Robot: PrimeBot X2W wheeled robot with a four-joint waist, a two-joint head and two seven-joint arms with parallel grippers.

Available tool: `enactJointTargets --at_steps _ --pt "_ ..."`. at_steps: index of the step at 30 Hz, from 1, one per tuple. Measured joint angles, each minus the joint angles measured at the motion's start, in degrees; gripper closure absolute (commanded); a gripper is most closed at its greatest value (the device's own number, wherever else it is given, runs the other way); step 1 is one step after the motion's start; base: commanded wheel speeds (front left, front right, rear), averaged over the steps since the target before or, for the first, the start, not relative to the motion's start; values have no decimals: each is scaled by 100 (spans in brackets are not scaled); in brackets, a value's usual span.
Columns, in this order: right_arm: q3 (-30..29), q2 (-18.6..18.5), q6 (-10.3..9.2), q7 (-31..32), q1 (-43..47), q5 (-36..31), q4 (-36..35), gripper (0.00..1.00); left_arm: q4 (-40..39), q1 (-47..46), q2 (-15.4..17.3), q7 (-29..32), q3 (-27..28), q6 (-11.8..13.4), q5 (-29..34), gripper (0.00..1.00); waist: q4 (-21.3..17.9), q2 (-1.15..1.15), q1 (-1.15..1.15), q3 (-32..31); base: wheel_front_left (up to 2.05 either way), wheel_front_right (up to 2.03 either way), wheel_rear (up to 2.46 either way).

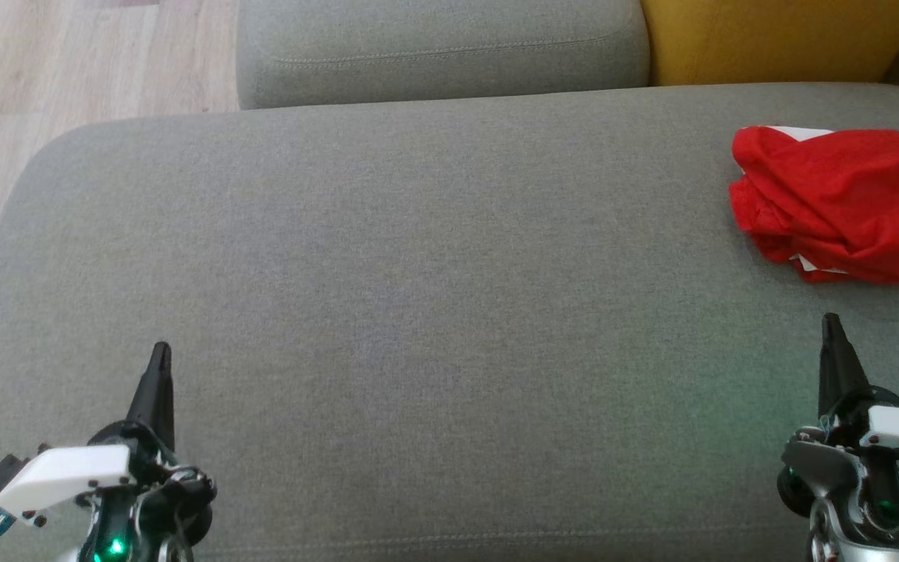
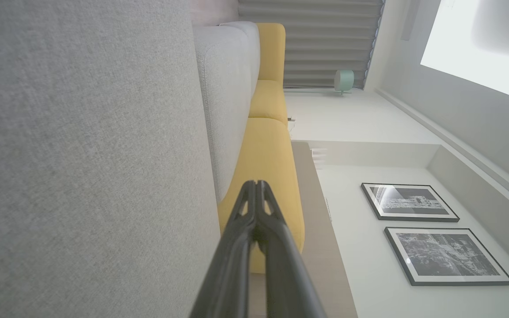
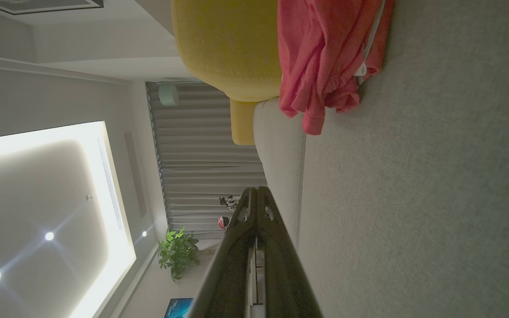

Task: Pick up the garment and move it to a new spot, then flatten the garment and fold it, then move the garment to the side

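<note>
A wide grey sofa seat (image 1: 387,312) spreads across the head view. A crumpled red garment (image 1: 840,203) lies heaped at its far right side, with white patches peeking out. It looks soft, light and limp, likely to sag when lifted. A raised fold nearest the right gripper (image 1: 830,324) seems the best hold. No writing is readable. That gripper and the left gripper (image 1: 161,355) are pinched closed, holding nothing.

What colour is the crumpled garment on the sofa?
Red garment with white trim; clearest in the head view.
</note>
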Motion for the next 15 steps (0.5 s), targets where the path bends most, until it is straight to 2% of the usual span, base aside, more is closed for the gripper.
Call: enactJointTargets --at_steps 15 --pt "-1 1 0 0 0 0 -1 100 0 0 -4 35 19 0 1 100 0 0 0 0 0 0 0"
